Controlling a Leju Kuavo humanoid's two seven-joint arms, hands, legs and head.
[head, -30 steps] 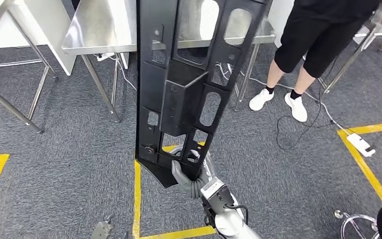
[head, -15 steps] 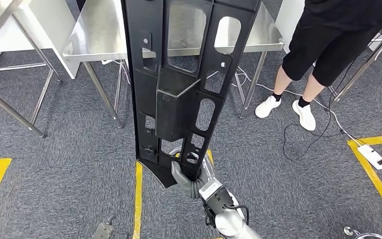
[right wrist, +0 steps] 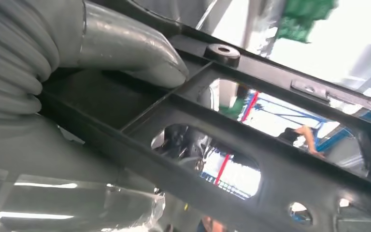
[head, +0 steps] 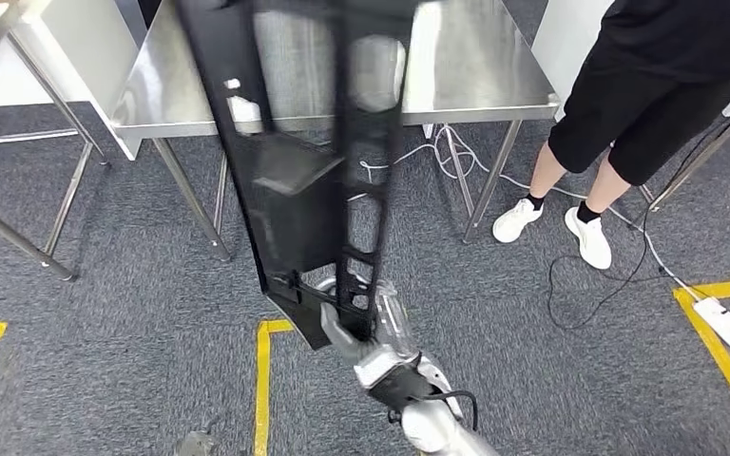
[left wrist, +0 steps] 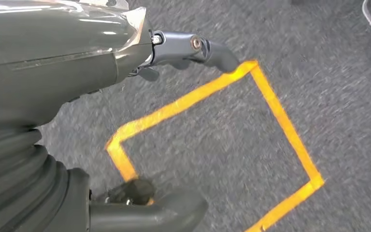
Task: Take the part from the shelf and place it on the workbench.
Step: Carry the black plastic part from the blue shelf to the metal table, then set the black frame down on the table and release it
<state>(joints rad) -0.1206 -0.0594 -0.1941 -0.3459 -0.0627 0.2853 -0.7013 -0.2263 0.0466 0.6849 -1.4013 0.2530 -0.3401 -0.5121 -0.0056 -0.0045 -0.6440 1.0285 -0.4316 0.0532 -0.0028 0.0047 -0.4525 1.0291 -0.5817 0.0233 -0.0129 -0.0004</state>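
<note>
Right hand (head: 347, 328) clenched around the lower end of a long black moulded plastic panel with cut-out windows and ribs (head: 295, 180), thumb laid across the near face of that end. Held up off the floor, tilted, lower end at the hand and upper end leaning up and to the left, past the top of the head view. Blurred along its upper length. Crossing in front of the near edge of a stainless steel worktop on thin metal legs (head: 475, 66), not resting on it. Seen close from the right wrist: thick grey thumb (right wrist: 135, 53) pressed on a flat rib of the same black panel (right wrist: 280, 164), beside a small round boss, with oval openings further along.

Left hand (left wrist: 174, 48) released, grasping nothing, fingers apart and slightly bent, hanging over grey carpet floor (left wrist: 212, 140) marked with a yellow tape rectangle (left wrist: 280, 111).

Beyond the panel, a second metal-legged table (head: 19, 57) at the far left. White cables (head: 437, 152) dangling and trailing under the steel worktop. At the right, a person in black shorts and white trainers (head: 627, 123) standing just beside the worktop's right end. A black cord looping across the carpet near the person's feet, a white power strip (head: 727, 323) lying on a yellow tape line at the far right. More yellow tape on the carpet (head: 264, 380) just left of the right arm.
</note>
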